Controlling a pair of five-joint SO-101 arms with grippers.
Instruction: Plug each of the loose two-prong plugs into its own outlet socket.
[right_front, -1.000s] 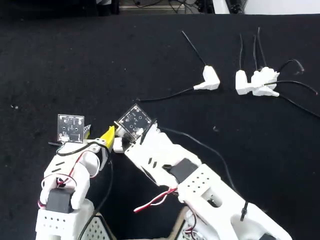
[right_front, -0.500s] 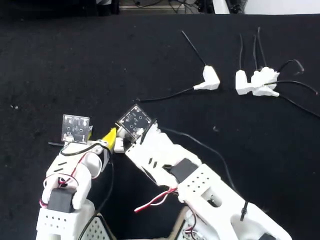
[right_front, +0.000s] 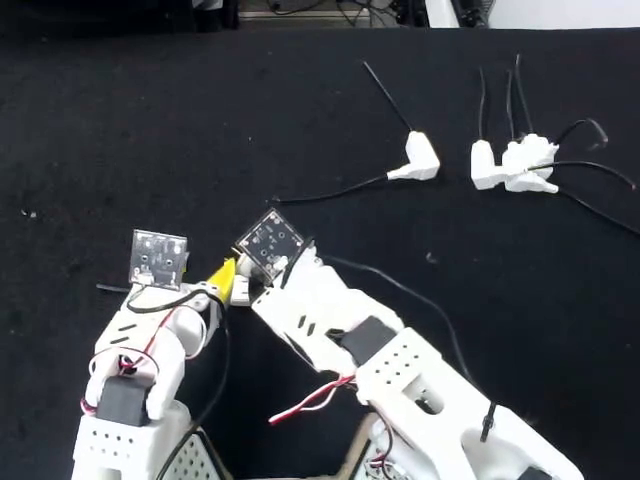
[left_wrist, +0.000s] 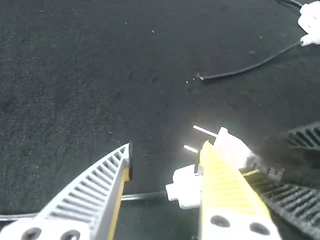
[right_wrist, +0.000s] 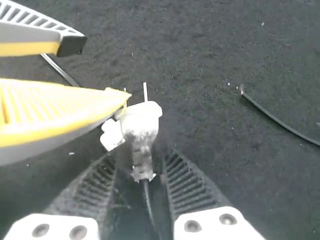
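2 right fingers (right_wrist: 190, 187) clamp a white plug (right_wrist: 139, 125); left fingers (left_wrist: 225, 185) spread just beside it.

Black bench (right_front: 150, 120) with loose plugs

A white plug (right_front: 418, 158) lies toward the far side with thin black cords (right_front: 330, 190) running off it. Close beside it, to the right, sits a cluster of white plugs (right_front: 515, 165) (their cords fanning outward).

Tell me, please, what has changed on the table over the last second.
The left gripper shifted sideways toward the right gripper, its yellow jaw nearing the two-prong plug held there. The right gripper, its plug and the loose plugs farther off stayed put.
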